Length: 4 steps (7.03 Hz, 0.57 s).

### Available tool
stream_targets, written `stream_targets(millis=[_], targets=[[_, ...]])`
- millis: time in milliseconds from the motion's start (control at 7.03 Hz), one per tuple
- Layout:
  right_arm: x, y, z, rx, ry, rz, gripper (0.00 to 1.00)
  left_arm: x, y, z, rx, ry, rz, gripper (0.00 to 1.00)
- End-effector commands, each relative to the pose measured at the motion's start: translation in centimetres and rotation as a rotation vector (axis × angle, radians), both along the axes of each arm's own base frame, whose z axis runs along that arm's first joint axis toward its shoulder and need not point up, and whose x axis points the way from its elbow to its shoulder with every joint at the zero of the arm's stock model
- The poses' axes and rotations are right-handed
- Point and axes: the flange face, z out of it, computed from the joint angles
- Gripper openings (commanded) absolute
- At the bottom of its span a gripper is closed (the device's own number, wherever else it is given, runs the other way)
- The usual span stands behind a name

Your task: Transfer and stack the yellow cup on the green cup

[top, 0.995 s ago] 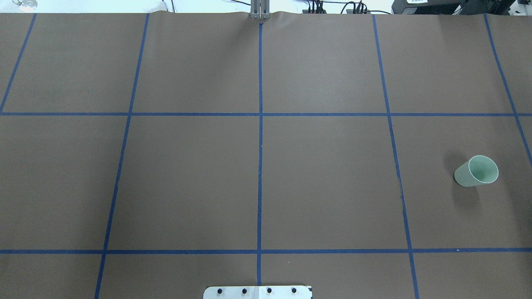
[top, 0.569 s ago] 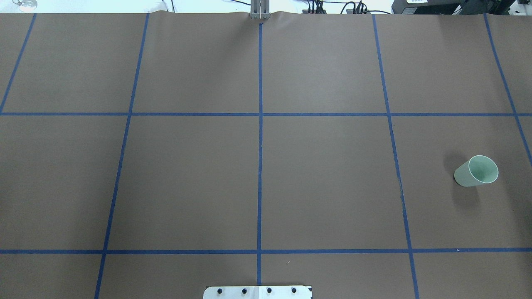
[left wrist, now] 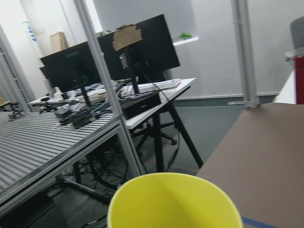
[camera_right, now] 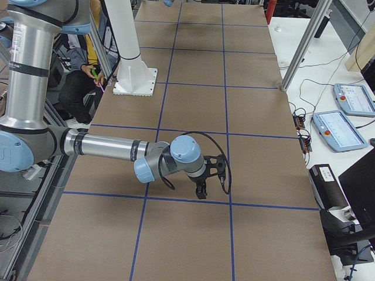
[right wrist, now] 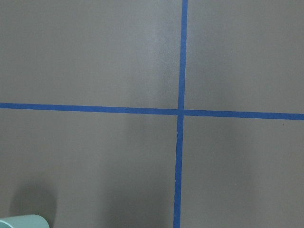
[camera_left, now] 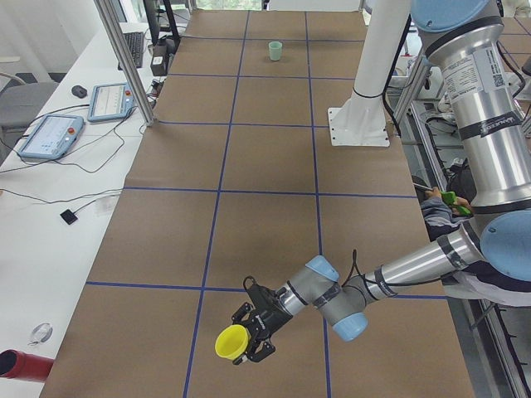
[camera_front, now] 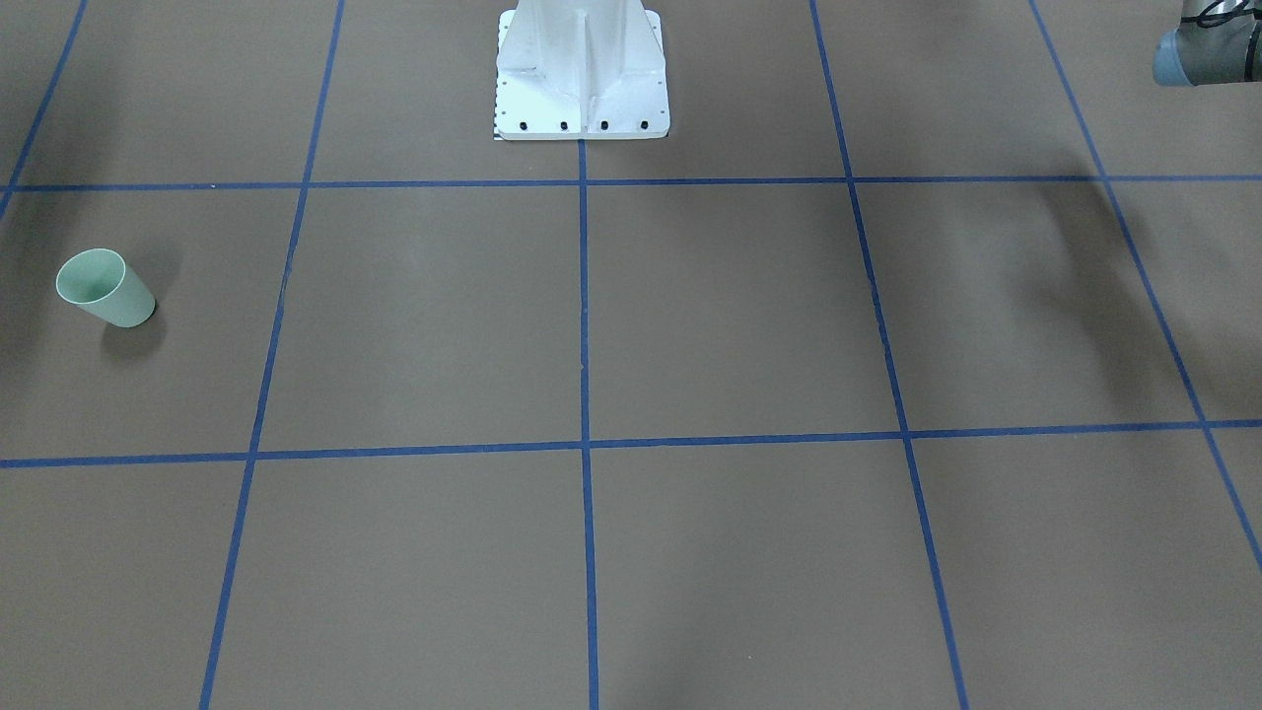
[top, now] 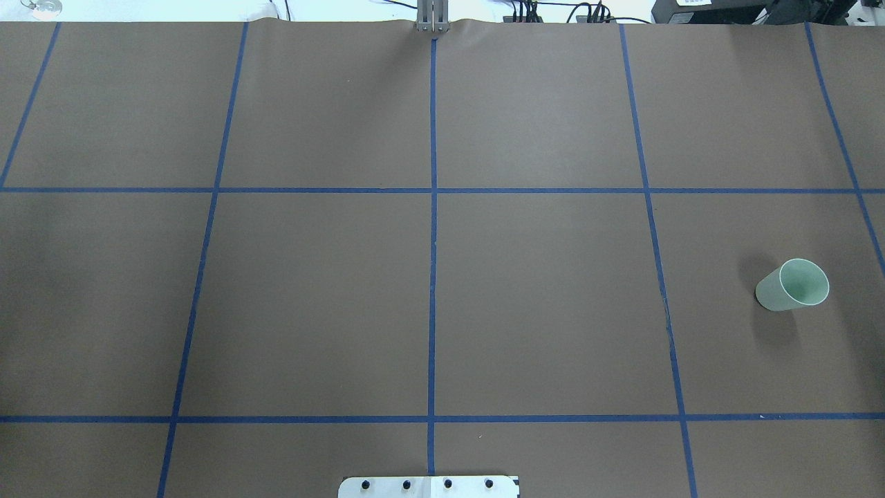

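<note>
Lying far from my left gripper (camera_left: 254, 335) and its bright yellow plastic tumbler (camera_left: 232, 342), the pale mint-green plastic tumbler (top: 792, 284) stands upright. Grip state — my left gripper holds the yellow tumbler, my right is open and empty.

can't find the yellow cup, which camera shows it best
Exterior left: the whole yellow cup shows there, mouth and wall. The left wrist view shows only its rim and inside, close up. The other views show none of it.
</note>
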Motion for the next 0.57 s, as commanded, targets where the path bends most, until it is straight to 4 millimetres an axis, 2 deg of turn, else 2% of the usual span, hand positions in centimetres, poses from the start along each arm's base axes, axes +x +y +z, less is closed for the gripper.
stream_targets(millis=[0,142,427], targets=[[0.0,-0.9,-1.2,0.026,-0.002,0.000,1.00,1.7,-1.8,-8.7,0.228,0.059,0.291,0.33],[-0.1,-1.6,-1.8,0.038,-0.004,0.000,1.00,1.4,-2.7,-11.9,0.299,0.091,0.411,0.28],[-0.2,-2.6,-3.8,0.080,-0.021,-0.009,1.00,4.8,-4.6,-18.8,0.554,0.236,0.683,0.20]])
